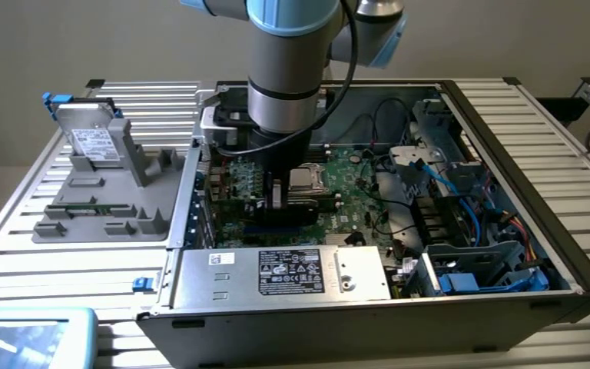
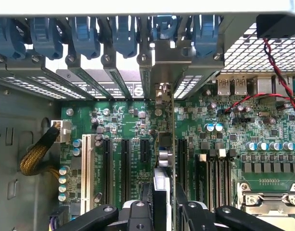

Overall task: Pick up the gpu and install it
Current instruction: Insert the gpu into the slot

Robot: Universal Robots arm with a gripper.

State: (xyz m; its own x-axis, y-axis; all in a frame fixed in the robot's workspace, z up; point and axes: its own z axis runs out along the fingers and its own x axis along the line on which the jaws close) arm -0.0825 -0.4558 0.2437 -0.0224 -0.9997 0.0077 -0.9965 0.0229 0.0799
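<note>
Green-edged gpu (image 2: 165, 159), clenched edge-on in the gripper (image 2: 159, 204), stands over the motherboard (image 2: 262, 120) slots near the case's rear wall; keeping it upright should help seating.

Arm (image 1: 286, 69): one, vertical, wrist pointing straight down. Gripper (image 2: 159, 204): black, low, fingers (image 2: 137, 211) drawn close on either side of a thin upright card edge, gripping it.
</note>
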